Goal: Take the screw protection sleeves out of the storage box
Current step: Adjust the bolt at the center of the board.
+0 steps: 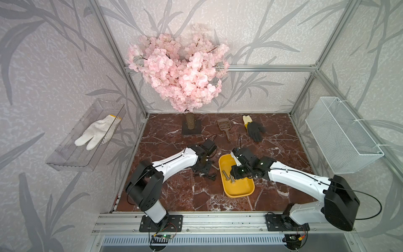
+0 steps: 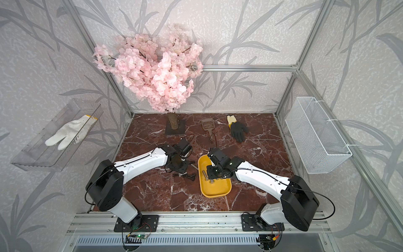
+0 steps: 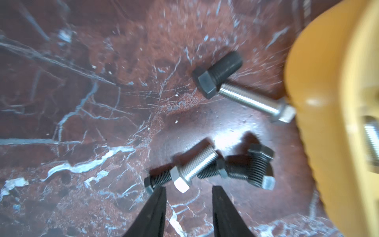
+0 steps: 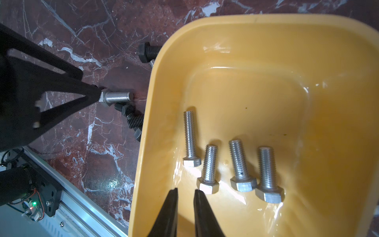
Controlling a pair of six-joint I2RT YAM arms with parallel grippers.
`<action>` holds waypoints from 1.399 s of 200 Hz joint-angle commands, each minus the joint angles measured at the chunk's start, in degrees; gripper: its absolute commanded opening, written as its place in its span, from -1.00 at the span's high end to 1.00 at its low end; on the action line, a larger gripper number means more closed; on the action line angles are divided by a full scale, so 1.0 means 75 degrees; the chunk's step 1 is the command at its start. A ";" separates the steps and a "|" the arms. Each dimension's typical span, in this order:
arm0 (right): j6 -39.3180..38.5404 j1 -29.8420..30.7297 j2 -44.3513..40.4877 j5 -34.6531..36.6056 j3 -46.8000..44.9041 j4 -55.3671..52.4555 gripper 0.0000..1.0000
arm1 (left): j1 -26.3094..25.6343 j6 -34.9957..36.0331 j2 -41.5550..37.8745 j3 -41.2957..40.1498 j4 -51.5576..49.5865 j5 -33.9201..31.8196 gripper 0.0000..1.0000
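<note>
Storage box sits on the worktop a bit right of ctr, nearer the front edge than the back, long sides running front to back. Inside I count four silver bolts lying roughly parallel on the box floor, heads toward the right tool.

The screw protection sleeves I can make out are all outside the box, on the worktop just beside its left long side. Left wrist cam shows approx four black pieces. One butts against the threaded end of a loose bolt whose head is up against the box's outer wall. The others are bunched w/ a second loose bolt lying across them. Pic is a bit blurred, so the exact count is unsure.

Left tool is low over that bunch, jaws partly open w/ a clear gap and nothing clamped. The second loose bolt's hex head sits right at the tips, btwn them, not gripped as far as I see.

The right tool is over the box interior near its left wall, jaws closed down to a thin slit, holding nothing. Its tips are just beside one bolt head. Can't tell if they touch the box floor.

Near the back edge: pink blossom tree, brown scoop, black glove.
</note>
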 commanded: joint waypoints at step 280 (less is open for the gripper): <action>0.0027 0.0007 -0.0069 -0.0029 -0.0010 -0.0087 0.57 | 0.0205 0.1121 0.2108 0.0926 -0.0444 -0.0254 0.18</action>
